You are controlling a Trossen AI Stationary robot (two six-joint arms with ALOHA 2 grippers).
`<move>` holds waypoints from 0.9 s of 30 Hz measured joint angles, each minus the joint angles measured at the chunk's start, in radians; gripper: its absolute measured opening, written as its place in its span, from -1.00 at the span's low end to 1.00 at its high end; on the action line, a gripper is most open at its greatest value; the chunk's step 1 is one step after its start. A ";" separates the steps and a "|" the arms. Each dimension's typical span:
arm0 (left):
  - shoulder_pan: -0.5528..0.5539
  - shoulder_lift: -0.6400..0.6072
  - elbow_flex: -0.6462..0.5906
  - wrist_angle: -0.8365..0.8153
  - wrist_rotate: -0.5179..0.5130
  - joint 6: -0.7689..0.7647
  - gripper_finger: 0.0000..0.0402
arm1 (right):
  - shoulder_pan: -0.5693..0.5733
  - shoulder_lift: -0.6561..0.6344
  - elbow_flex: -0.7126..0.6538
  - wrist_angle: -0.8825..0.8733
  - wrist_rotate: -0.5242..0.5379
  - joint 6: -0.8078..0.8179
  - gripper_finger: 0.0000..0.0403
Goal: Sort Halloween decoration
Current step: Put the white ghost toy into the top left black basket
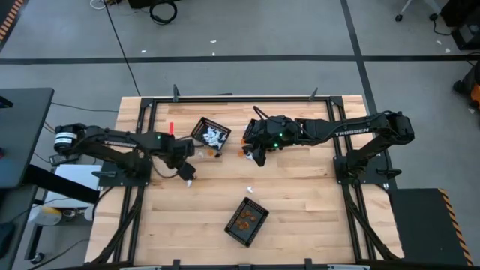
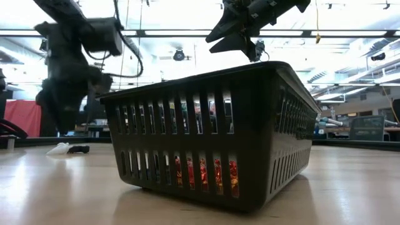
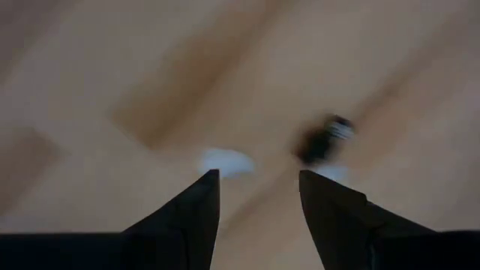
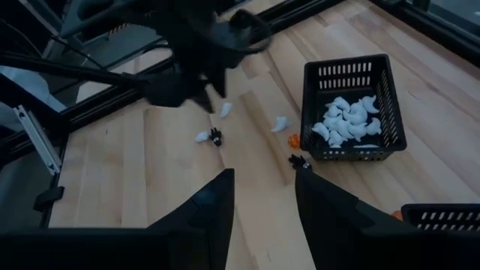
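The Halloween decoration is tiny trinkets scattered on the wooden table. My left gripper point(image 1: 189, 177) point(image 3: 259, 176) points down, open, just above a white trinket point(image 3: 225, 161) and a black one point(image 3: 322, 141), touching neither. My right gripper point(image 1: 259, 157) point(image 4: 264, 174) hangs open and empty above the table's middle. From it I see a white trinket point(image 4: 280, 124), an orange one point(image 4: 294, 140) and a black one point(image 4: 300, 160) lying beside the basket of white trinkets point(image 4: 352, 112) point(image 1: 211, 135). Another white trinket point(image 1: 251, 190) lies alone.
A black mesh basket holding orange trinkets point(image 1: 247, 221) point(image 2: 206, 175) stands near the table's near edge. A third basket's rim point(image 4: 442, 217) shows under my right arm. Black frame rails point(image 1: 150, 120) run along the table's sides. Bare wood lies between the baskets.
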 joint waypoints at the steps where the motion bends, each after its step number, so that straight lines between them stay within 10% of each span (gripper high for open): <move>1: -0.024 -0.009 0.000 0.010 0.009 -0.012 -0.04 | 0.000 0.000 0.000 -0.001 0.000 0.000 -0.27; 13: -0.364 0.019 0.003 0.108 -0.171 -0.271 -0.04 | -0.008 0.000 0.000 0.003 -0.001 -0.024 -0.27; 27: -0.426 0.201 0.045 0.118 -0.288 -0.397 -0.04 | -0.021 0.000 0.000 0.005 -0.037 -0.018 -0.27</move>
